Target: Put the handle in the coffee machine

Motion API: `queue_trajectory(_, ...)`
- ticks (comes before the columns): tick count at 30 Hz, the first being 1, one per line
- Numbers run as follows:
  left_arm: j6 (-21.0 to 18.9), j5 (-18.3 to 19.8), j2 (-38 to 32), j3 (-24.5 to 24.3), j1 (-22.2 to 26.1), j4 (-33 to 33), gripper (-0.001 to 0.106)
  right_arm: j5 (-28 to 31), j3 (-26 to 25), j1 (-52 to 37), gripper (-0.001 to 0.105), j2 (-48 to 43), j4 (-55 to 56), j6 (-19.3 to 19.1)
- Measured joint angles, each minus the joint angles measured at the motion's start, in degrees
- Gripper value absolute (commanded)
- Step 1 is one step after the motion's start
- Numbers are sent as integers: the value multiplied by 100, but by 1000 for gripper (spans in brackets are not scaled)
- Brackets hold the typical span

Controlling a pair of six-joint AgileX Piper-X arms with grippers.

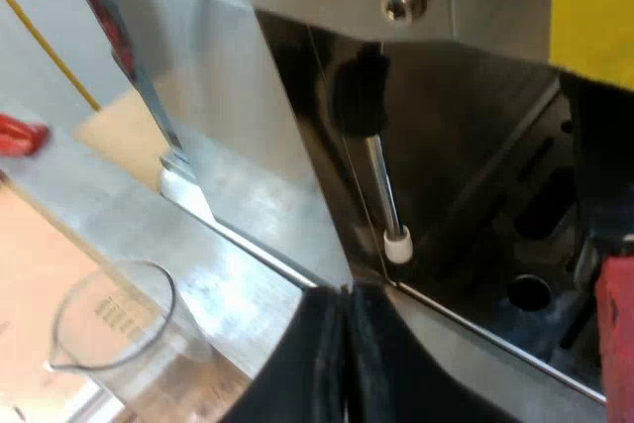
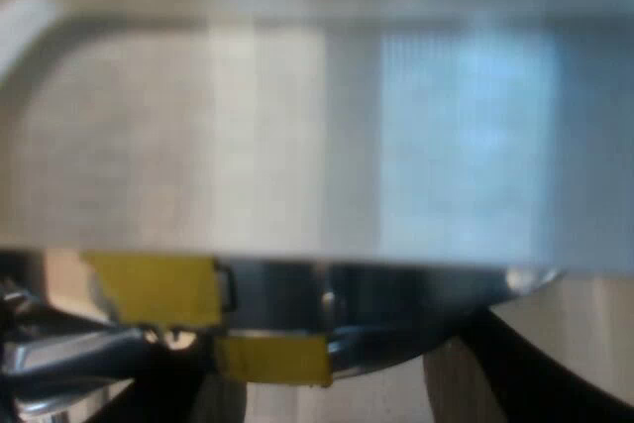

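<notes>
My left pincer [image 1: 344, 296] is pressed together with nothing in it. It hovers at the espresso machine [image 1: 228, 106], just in front of its dark recess. The steam wand [image 1: 381, 180] hangs at the mouth of that recess and slants down to a white tip just beyond my fingertips.

I take the red block [image 1: 616, 312] at the far side of the recess to be the red end of the handle. Its metal part is hidden, so I cannot tell whether it is locked in or merely held near, nor how its long axis runs. It lies across the recess from my left pincer, well apart, with the wand between us.

My right pincer [image 2: 332, 378] sits close under a broad metal face of the machine, at a curved metal rim [image 2: 416, 309] by 2 yellow tape patches [image 2: 154, 289]. Whether it is spread or pinching I cannot tell. I judge the right arm the nearer one for seating the handle.

The measuring glass [image 1: 114, 329] stands near my left pincer, away from the recess. A small red thing [image 1: 15, 134] lies farther off beyond it.
</notes>
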Motion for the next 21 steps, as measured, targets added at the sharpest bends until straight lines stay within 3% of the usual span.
queue_trajectory(7, -45, 54, 91, -40, 0, 424, 0, 0, 0, 0, 44, 0, 0, 0)
queue_trajectory(10, -45, 289, 91, -112, 0, 705, 0, 0, 0, 0, 44, 0, 0, 0)
queue_trajectory(21, -8, 148, 91, -132, -490, 1205, 0, 0, 0, 0, 44, 0, -7, 0)
